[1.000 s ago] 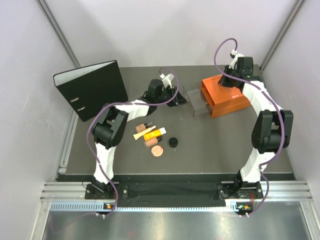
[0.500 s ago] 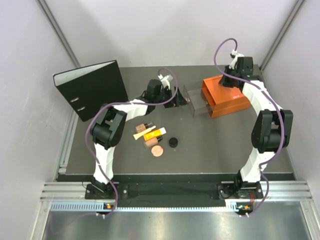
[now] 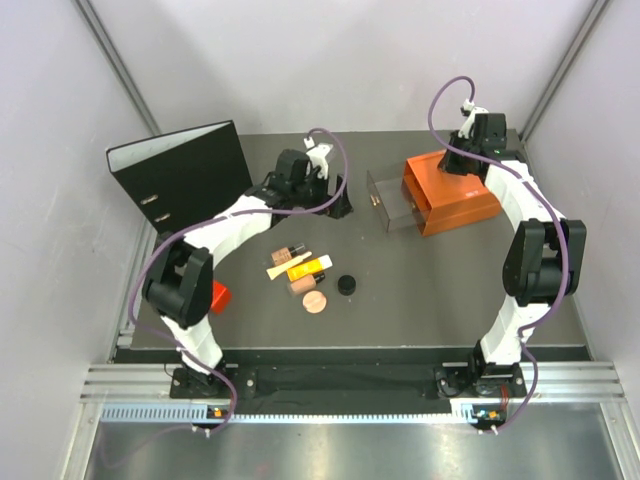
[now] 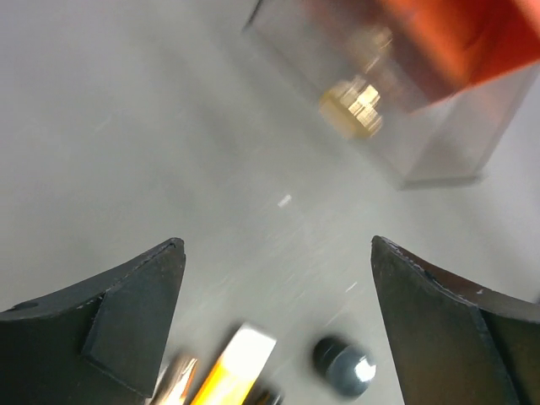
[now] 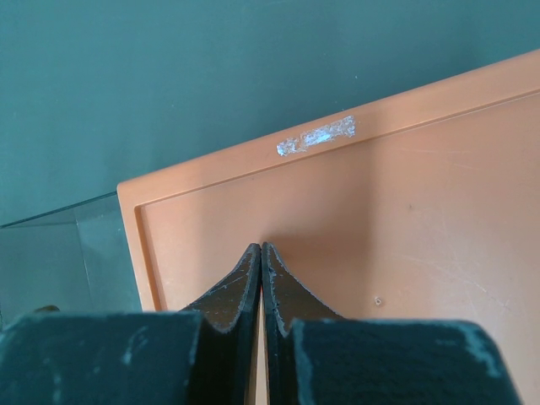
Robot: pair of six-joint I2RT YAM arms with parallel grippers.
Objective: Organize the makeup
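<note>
The makeup lies in a loose cluster mid-table: an orange-yellow tube, a cream stick, tiny brown bottles, a round pink-tan compact and a black round jar. My left gripper hangs open and empty between the cluster and the clear drawer. Its wrist view looks past the spread gripper at the tube, the jar and the drawer. My right gripper is shut with nothing in it, tips over the orange box lid.
The orange plastic box stands at the back right, its clear drawer pulled out to the left with a small gold knob at the front. A black binder stands at the back left. A small red object lies by the left arm.
My left gripper has opened wide and drawn back left from the drawer. The left arm's elbow swung out to the left, uncovering the red object. The right arm has not moved.
</note>
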